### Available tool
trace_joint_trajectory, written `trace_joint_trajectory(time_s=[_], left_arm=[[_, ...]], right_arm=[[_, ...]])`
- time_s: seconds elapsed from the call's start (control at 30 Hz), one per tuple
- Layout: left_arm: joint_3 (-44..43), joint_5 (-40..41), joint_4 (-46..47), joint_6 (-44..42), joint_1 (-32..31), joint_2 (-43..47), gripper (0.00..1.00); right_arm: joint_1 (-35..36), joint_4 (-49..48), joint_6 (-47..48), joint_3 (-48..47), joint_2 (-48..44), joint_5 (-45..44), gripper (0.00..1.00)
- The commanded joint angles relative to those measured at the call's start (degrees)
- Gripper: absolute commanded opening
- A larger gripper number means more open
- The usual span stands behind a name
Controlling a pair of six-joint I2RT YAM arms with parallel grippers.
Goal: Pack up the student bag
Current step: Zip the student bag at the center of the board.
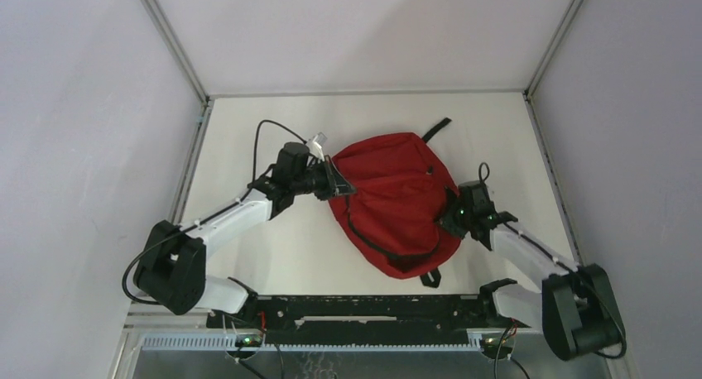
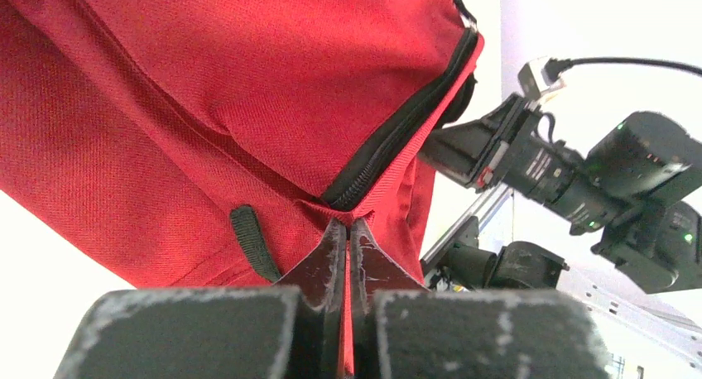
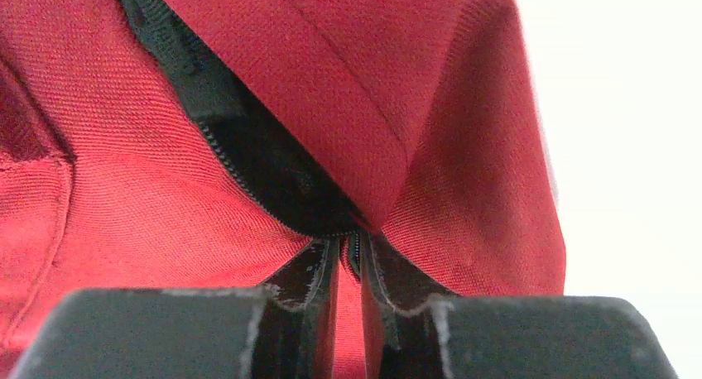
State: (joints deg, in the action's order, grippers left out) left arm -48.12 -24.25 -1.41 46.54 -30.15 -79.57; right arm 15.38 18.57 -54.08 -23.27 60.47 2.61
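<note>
The student bag (image 1: 393, 199) is a soft red backpack with black zipper trim, in the middle of the table. My left gripper (image 1: 339, 183) is shut on the bag's left edge; in the left wrist view the jaws (image 2: 348, 230) pinch red fabric at the end of the black zipper (image 2: 397, 143). My right gripper (image 1: 453, 218) is shut on the bag's right edge; in the right wrist view it (image 3: 345, 247) pinches red fabric and zipper tape beside a dark opening (image 3: 273, 176). The bag (image 3: 108, 205) fills most of that view. Its inside is hidden.
A black strap (image 1: 436, 129) sticks out behind the bag and a black buckle (image 1: 429, 278) at its near edge. Grey walls with metal posts close the table at left, right and back. The right arm (image 2: 579, 180) shows beyond the bag in the left wrist view.
</note>
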Motion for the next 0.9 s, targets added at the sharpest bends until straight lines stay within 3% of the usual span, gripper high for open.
trace_joint_trajectory(time_s=[0.0,0.1,0.17,0.27,0.33,0.4,0.67,0.8,0.87], left_arm=[[1.7,1.0,2.0,-1.9,0.8,4.2,0.08],[3.6,2.2,0.8,-3.3,0.4,7.7,0.42],[3.4,2.8,-3.2,-5.1,0.3,9.1,0.6],[3.5,4.5,-8.8,-7.7,0.2,10.7,0.7],[4.3,7.8,-12.3,-8.5,0.2,11.8,0.7],[5.3,11.0,-15.4,-8.7,0.2,12.2,0.65],[9.0,3.3,-11.2,-7.6,-0.4,10.4,0.55],[9.4,2.2,-5.2,-1.7,-1.8,8.2,0.47],[10.2,3.0,-1.6,1.8,-2.9,6.9,0.51]], right_arm=[[-3.2,-8.8,6.9,-8.1,6.9,-4.5,0.19],[-7.5,-8.1,11.0,-15.0,12.4,-2.4,0.24],[-8.4,-5.1,14.0,-19.4,14.2,-0.5,0.37],[-6.2,-1.3,17.0,-22.9,11.5,-2.0,0.6],[-2.4,1.0,18.2,-23.5,7.2,-8.1,0.7],[2.4,3.0,19.1,-23.6,3.2,-13.2,0.73],[28.2,6.7,18.2,-23.9,1.0,-25.9,0.69],[31.2,8.1,15.5,-24.0,3.6,-26.2,0.67],[31.0,8.4,15.6,-24.0,3.9,-26.7,0.67]])
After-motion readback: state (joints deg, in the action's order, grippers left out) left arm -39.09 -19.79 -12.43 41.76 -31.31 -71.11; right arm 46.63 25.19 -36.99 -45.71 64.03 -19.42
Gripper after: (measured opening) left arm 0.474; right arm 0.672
